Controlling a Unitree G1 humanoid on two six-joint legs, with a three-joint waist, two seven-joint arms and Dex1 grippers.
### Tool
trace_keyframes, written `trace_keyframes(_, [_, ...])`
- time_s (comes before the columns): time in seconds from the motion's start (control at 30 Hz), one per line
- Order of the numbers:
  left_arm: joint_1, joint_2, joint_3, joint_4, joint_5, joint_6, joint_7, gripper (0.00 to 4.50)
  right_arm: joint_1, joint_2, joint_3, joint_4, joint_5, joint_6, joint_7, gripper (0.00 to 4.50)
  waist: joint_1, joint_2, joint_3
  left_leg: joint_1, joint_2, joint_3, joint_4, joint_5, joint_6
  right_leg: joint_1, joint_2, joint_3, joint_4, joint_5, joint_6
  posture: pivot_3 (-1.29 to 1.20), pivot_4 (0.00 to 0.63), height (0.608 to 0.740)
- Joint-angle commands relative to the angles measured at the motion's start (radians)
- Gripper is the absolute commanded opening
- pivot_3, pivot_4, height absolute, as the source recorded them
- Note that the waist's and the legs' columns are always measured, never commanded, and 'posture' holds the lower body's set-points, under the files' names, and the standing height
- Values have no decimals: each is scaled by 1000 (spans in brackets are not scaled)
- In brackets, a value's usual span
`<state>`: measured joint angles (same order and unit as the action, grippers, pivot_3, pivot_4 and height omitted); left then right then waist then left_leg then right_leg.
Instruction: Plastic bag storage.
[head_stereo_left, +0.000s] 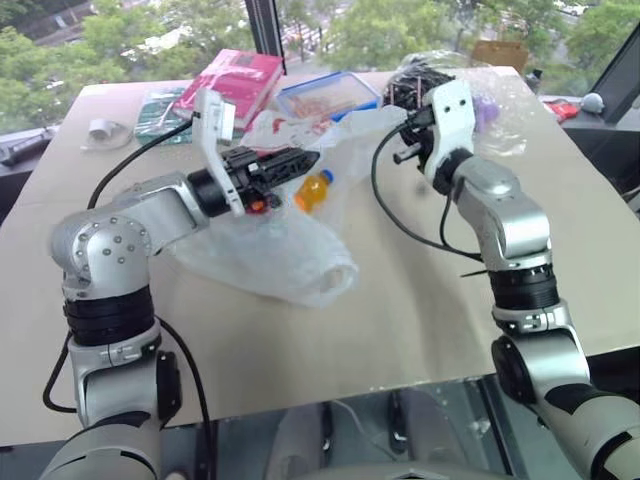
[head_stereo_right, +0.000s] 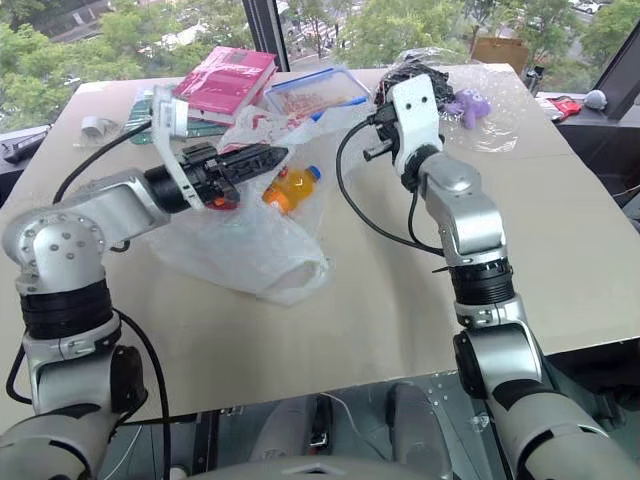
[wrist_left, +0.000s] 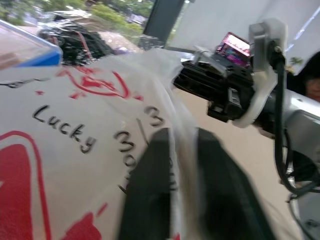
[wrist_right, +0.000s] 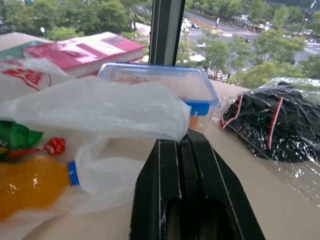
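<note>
Holding plastic bag (head_stereo_left: 290, 250) | left gripper (head_stereo_left: 300, 160): fingers pinch a fold of film | right gripper (wrist_right: 182, 145): fingers together, bag edge at tips | bag slumps on counter (head_stereo_left: 400, 330) beneath | advice: regrip edge before gathering.

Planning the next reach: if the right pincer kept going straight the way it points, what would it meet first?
Probably the thin translucent white plastic bag, whose edge sits just past the shut right pincer; the clear blue-rimmed plastic container lies behind it, though depth is unclear.
</note>
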<state>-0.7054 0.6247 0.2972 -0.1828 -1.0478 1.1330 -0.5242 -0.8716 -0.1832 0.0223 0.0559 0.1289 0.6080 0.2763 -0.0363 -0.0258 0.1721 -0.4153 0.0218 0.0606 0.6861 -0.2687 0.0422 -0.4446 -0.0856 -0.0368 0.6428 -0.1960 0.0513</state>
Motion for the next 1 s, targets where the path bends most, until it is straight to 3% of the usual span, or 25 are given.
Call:
trace_keyframes(0.03, [-39,120,102,25,-309,193,-115,1535,-38,-21,-30,-48,5,-2,-6,0,-1,0,0,0,0,0,0,0,0,0,0,0,0,0,0,0,150,740])
trace_keyframes(0.2, [-9,242,110,75,-583,296,-111,1535,-34,-27,-22,-27,4,-6,-3,0,-3,0,1,0,1,0,0,0,0,-1,0,0,0,0,0,0,150,740])
trace_keyframes(0.3, [132,340,96,-58,-654,338,-148,1535,-31,-25,-19,-23,5,-6,0,0,-5,0,1,0,1,0,0,0,0,-1,-1,1,0,0,0,0,150,740])
trace_keyframes(0.4, [253,380,73,-227,-554,314,-197,1535,-32,-25,-16,-14,4,-10,2,0,-2,0,1,0,1,0,0,0,0,-1,0,1,0,0,0,0,150,740])
trace_keyframes(0.5, [343,354,39,-324,-434,217,-188,1535,-30,-23,-13,-14,3,-9,2,0,4,1,1,0,1,0,0,0,0,-1,-1,1,0,0,0,0,150,740])
trace_keyframes(0.63, [417,250,-92,-405,-152,36,-66,1535,-19,-18,-7,-44,5,13,0,0,5,1,1,1,0,1,0,0,0,0,0,1,0,0,-1,0,150,740])
trace_keyframes(0.83, [416,160,-224,-412,97,-119,7,1535,-9,-19,-8,-65,3,35,-5,0,5,1,1,1,0,1,-1,0,0,0,0,1,0,0,-1,0,150,740])
trace_keyframes(0.93, [373,103,-279,-382,156,-153,21,1535,-5,-20,-8,-76,1,47,-8,0,8,1,1,1,0,2,-1,0,0,0,0,1,0,0,-1,0,150,740])
trace_keyframes(1.0, [343,79,-308,-373,164,-146,8,2057,-3,-19,-9,-81,2,54,-10,0,9,1,1,1,0,2,0,0,0,0,0,1,0,0,-1,0,150,740])
